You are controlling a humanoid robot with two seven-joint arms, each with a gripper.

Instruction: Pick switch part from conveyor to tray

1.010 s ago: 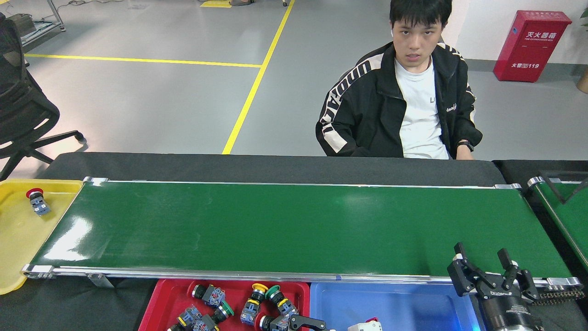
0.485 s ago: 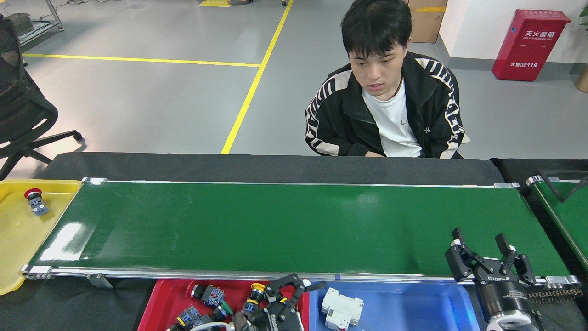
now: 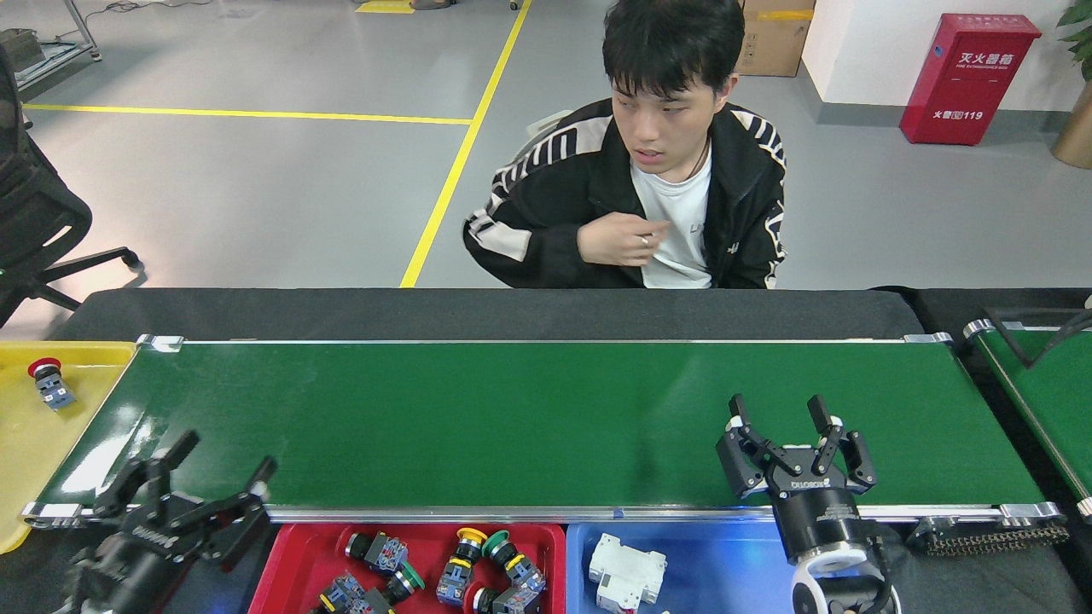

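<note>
Conveyor point(image 3: 512, 418) belt is bare; switch parts point(image 3: 444, 576) sit in the red tray point(image 3: 281, 567), a white breaker point(image 3: 627, 573) in the blue tray point(image 3: 734, 563), one red-capped switch point(image 3: 47, 384) in the yellow tray point(image 3: 34, 460). Left gripper point(image 3: 223, 467) hangs spread and empty over the near rail; right gripper point(image 3: 778, 414), marked "ROBOTIQ", is spread over the belt. Red box point(image 3: 968, 78) behind the person point(image 3: 657, 170) reads "119".

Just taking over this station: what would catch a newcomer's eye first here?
The long green conveyor fills the middle with nothing on its belt, both grippers open over its near side: left gripper, right gripper. Below its near rail, a red tray holds a heap of push-button switch parts. A person sits behind the belt.
</note>
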